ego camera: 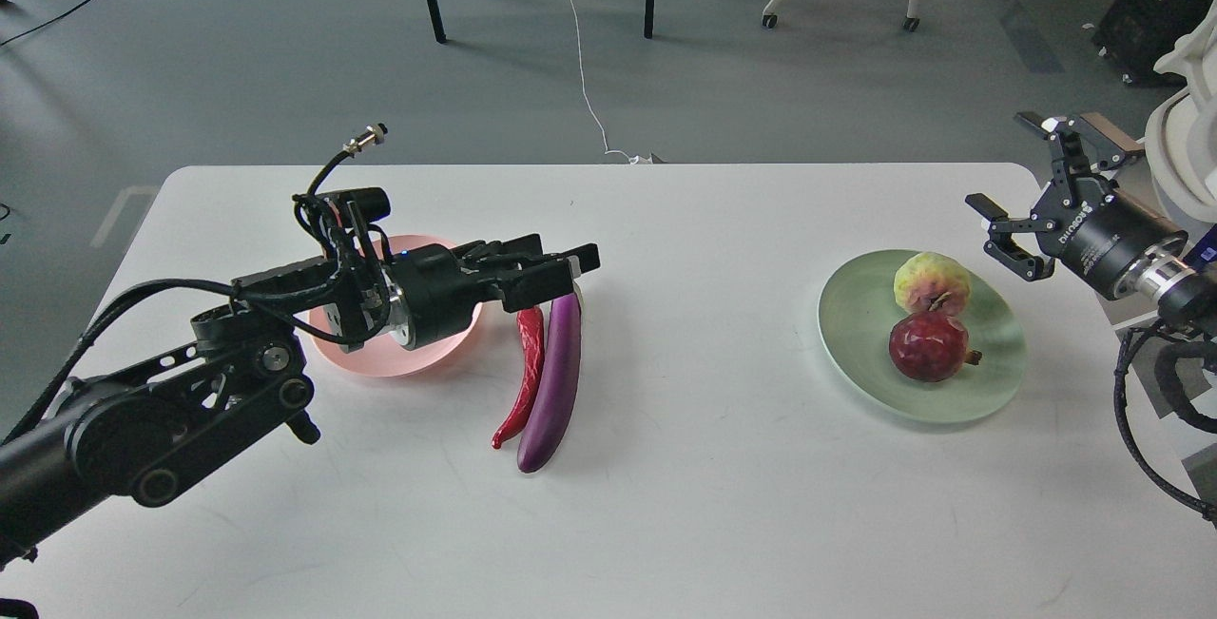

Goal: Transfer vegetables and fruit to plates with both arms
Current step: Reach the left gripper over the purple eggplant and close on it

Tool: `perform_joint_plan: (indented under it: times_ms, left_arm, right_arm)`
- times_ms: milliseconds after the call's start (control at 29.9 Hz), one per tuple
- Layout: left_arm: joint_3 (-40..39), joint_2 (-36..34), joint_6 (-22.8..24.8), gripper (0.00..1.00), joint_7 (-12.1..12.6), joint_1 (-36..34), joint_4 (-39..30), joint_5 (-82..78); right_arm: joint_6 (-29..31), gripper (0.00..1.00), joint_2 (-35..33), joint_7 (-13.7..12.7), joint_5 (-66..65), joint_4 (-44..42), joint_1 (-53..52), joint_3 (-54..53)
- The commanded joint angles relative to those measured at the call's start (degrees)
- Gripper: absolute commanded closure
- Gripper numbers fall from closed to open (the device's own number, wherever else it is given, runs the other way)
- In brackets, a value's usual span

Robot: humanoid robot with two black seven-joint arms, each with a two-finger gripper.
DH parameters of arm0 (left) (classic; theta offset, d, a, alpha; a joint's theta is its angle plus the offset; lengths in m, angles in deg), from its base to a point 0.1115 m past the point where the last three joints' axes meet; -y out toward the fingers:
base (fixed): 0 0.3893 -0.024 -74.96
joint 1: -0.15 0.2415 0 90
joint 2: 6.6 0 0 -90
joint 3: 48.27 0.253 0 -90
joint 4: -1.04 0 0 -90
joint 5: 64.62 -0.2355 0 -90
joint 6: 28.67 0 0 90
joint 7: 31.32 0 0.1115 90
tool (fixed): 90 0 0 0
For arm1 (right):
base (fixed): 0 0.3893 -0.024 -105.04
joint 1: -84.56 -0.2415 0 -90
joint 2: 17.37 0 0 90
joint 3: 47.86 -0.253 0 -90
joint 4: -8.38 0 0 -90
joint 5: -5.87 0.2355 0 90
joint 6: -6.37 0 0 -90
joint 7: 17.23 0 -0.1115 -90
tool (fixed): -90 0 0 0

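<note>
Hovering over the top ends of the eggplant (pixel 554 381) and chili (pixel 523 374), the left gripper (pixel 570 267) points right; can't tell for sure how far apart the fingers are or whether anything's pinched. Both veg lie side by side on the table (pixel 666 505), long axes running near-to-far, just right of the pink plate (pixel 418 362). Left arm is nearer. Right gripper (pixel 1041 191) is spread, empty, beside the green plate (pixel 856 334) w/ both fruit on it.
</note>
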Motion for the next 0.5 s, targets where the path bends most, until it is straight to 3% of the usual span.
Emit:
perform_joint_plan:
  times_ms: [0,100,368,468]
  left_arm:
    - [5.38,0.03,6.87,0.01,3.16,-4.98,0.49,-0.7]
    - [5.74,0.2,12.3,0.01,7.02,-5.51,0.32,-1.23]
    - [5.83,5.46,12.3,0.01,18.71,-5.95,0.23,-0.7]
    - [5.91,6.53,12.3,0.01,20.91,-5.69,0.58,-0.7]
  right_arm:
    - [-0.01,0.02,-0.35,-0.01,0.03,-0.08,0.18,-0.44]
    - [-0.01,0.02,-0.52,-0.01,0.03,-0.34,0.27,-0.44]
    - [-0.01,0.02,-0.35,-0.01,0.03,-0.43,0.8,-0.44]
    - [-0.01,0.02,-0.44,-0.01,0.03,-0.43,0.89,-0.53]
